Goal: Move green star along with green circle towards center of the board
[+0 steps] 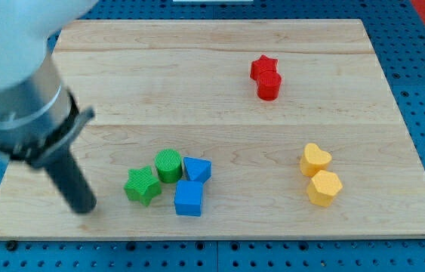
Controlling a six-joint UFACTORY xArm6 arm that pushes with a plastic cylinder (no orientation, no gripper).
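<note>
camera view: the arm carries no pincer, so no open or closed state applies; it ends in a dark rod. my tip (84,206) rests on the wooden worktop (197,91) near the view's bottom left. it stands to the view's left of the green star (143,186), near it but apart, with bare wood between them.

the green star lies in the lower left-centre of the worktop. the green circle (168,165) sits just up and to the view's right of the star, touching it or nearly so. both green blocks lie below and to the view's left of the worktop's centre.

a blue block (198,170), shape unclear, sits just to the view's right of the green circle, apparently in contact. a blue cube (189,198) lies just below that block and to the view's right of the green star.

a red star (263,67) and a red cylinder (269,86) sit together in the upper right-centre, the cylinder just below the star, touching.

a yellow heart (315,159) and a yellow hexagon-like block (324,188) sit together at the view's right, the second just below the first.
</note>
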